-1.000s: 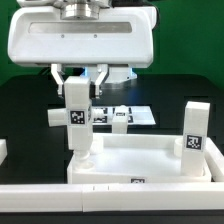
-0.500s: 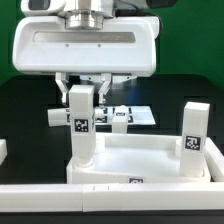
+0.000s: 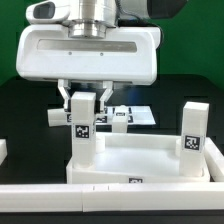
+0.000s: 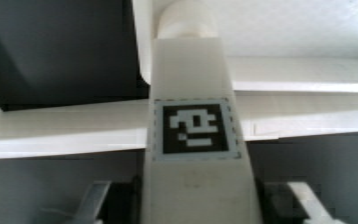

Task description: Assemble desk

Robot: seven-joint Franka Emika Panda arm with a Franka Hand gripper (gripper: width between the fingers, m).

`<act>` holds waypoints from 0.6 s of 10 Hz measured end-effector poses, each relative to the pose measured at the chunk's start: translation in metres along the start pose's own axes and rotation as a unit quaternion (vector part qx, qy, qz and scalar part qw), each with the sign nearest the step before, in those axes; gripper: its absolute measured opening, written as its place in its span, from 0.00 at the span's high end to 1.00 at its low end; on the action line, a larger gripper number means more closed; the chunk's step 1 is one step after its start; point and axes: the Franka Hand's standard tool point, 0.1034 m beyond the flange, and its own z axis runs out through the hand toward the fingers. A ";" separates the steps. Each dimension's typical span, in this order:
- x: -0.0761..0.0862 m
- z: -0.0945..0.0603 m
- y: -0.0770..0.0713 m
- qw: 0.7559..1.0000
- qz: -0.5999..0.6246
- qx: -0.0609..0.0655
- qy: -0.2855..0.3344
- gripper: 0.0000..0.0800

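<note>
The white desk top (image 3: 150,160) lies rim-up in the exterior view. One white leg (image 3: 83,140) with a square tag stands upright on its corner at that view's left. My gripper (image 3: 86,106) comes down from above and is shut on this leg's top, one finger on each side. In the wrist view the leg (image 4: 197,100) runs down the middle between my fingers (image 4: 101,200), with the desk top (image 4: 318,110) beyond it. A second tagged leg (image 3: 195,130) stands upright at the top's corner on the exterior view's right.
Two more tagged legs (image 3: 57,117) (image 3: 120,122) are behind the desk top, by the marker board (image 3: 140,115). A long white bar (image 3: 110,205) runs along the front of the black table. A small white piece (image 3: 3,150) shows at the exterior view's left edge.
My hand has come down a little with the held leg. The leg's tag has shifted a little towards the exterior view's right and lower. The desk top and its right leg have shifted slightly towards that view's left. The other two legs have not moved.
</note>
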 end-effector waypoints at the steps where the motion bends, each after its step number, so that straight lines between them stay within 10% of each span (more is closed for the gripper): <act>1: 0.000 0.000 0.000 1.000 0.000 0.000 0.000 0.64; 3: -0.001 0.001 -0.001 1.000 0.000 0.002 -0.006 0.60; 6: 0.005 0.001 -0.008 0.996 0.016 0.034 -0.081 0.21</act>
